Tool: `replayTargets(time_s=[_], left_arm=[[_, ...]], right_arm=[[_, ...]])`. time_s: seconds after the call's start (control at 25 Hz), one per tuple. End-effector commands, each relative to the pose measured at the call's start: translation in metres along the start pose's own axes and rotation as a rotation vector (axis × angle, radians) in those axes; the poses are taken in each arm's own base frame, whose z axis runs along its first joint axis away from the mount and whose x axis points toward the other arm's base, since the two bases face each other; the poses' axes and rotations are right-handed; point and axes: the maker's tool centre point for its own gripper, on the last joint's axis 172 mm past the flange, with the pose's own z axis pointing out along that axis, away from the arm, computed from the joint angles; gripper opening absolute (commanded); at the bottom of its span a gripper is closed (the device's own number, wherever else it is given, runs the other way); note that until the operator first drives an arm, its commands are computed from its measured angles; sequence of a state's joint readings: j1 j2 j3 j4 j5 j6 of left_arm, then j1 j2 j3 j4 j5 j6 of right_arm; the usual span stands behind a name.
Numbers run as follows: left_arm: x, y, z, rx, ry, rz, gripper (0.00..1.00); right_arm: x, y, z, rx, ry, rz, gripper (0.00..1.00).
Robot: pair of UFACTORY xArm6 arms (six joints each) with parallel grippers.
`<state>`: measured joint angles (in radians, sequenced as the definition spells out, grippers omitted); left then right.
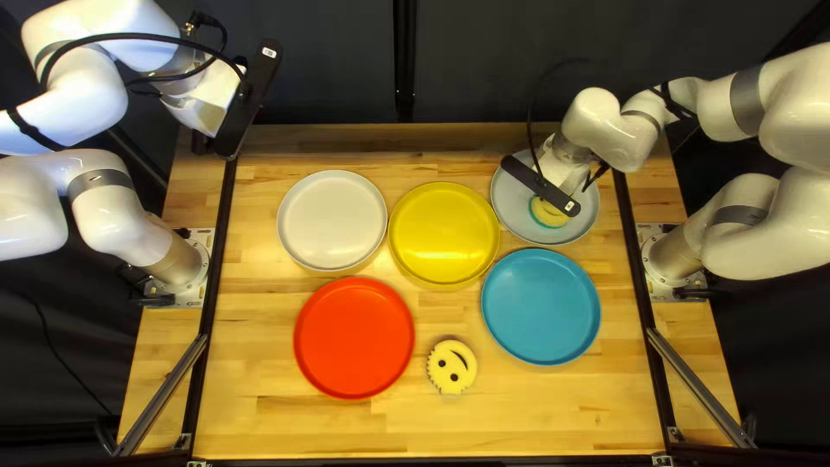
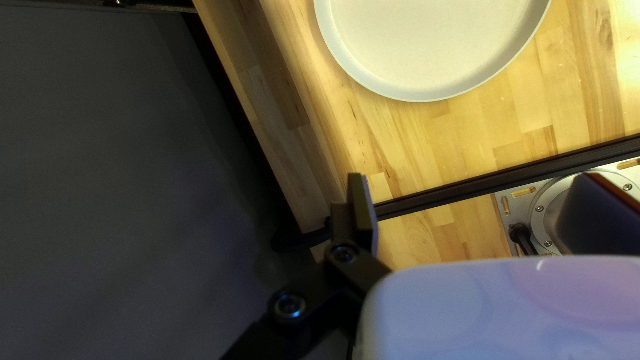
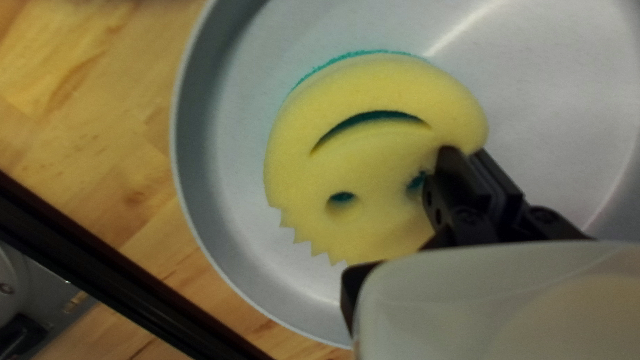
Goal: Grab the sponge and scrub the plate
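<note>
Five plates (image 1: 359, 339), two smiley-faced sponges (image 1: 451, 367) — one table (image 1: 285, 424), two robot arms (image 1: 605, 130) — two grippers (image 1: 565, 175), one per arm

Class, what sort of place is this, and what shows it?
Probably a robotics lab: two white jointed robot arms stand at a light wooden table, with a dark cloth curtain behind.

White jointed left arm (image 1: 82, 91): raised; black two-finger left gripper (image 1: 247, 102) suspended at the far left, fingers parted. White jointed right arm (image 1: 722, 108): extended inward; black two-finger right gripper (image 1: 541, 185) lowered, fingers (image 3: 460, 180) clamped close together.
</note>
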<state>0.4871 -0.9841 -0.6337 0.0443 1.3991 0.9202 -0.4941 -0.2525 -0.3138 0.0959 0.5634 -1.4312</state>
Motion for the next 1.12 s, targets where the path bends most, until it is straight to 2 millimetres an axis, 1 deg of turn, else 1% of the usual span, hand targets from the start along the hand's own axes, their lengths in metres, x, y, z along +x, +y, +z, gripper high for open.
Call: replayTargets(time_s=[0.04,0.16,0.2,0.24,0.4,0.48,0.76,0.92,1.04,1.12], left_arm=[[0.0,0.0,0.0,0.0,0.0,0.0,1.0],[0.0,0.0,0.0,0.0,0.0,0.0,1.0],[0.0,0.0,0.0,0.0,0.0,0.0,1.0],[0.0,0.0,0.0,0.0,0.0,0.0,1.0],[0.0,0.0,0.0,0.0,0.0,0.0,1.0],[0.0,0.0,0.0,0.0,0.0,0.0,1.0],[0.0,0.0,0.0,0.0,0.0,0.0,1.0],[0.0,0.0,0.0,0.0,0.0,0.0,1.0],[0.0,0.0,0.0,0.0,0.0,0.0,1.0],[0.0,0.0,0.0,0.0,0.0,0.0,1.0]], right_arm=[[-0.002,0.022,-0.002,-0.007,0.003,0.002,0.0],[-0.004,0.04,-0.003,-0.014,0.006,0.002,0.0],[-0.006,0.05,-0.003,-0.018,0.007,0.002,0.0],[-0.007,0.056,-0.004,-0.021,0.009,0.002,0.0],[-0.007,0.068,-0.006,-0.03,0.012,0.001,0.0],[-0.007,0.069,-0.005,-0.031,0.013,0.0,0.0],[0.006,0.046,-0.004,-0.026,0.008,-0.004,0.0],[0.014,0.024,-0.002,-0.019,0.001,-0.008,0.0],[0.015,0.014,0.0,-0.014,-0.004,-0.01,0.0],[0.016,0.011,-0.001,-0.012,-0.006,-0.012,0.0]])
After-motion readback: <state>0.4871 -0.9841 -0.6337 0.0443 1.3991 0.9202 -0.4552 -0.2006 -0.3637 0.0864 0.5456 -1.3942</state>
